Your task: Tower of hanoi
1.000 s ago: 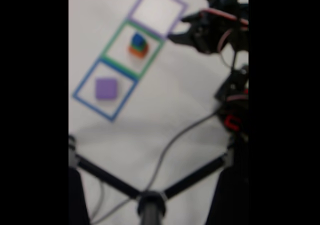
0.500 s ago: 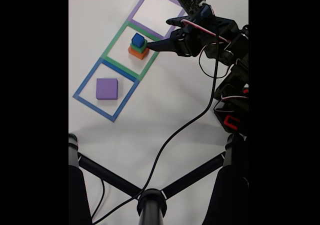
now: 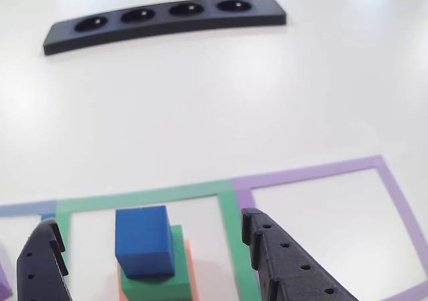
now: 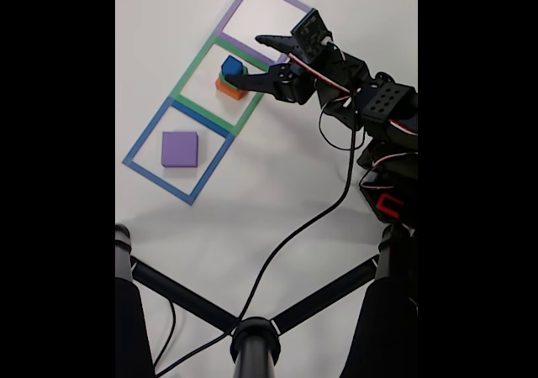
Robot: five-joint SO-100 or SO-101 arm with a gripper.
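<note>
Now my gripper (image 3: pixel 154 247) has closed in on the blue cube (image 3: pixel 142 239), jaws spread either side of it atop the green block (image 3: pixel 175 284); the purple block (image 4: pixel 179 149) waits in the neighbouring square, so a grasp looks imminent.

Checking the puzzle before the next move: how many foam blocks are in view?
4. The purple block lies alone in the blue outline; the orange block, green block and blue cube are stacked in the green outline. None seems hidden.
</note>
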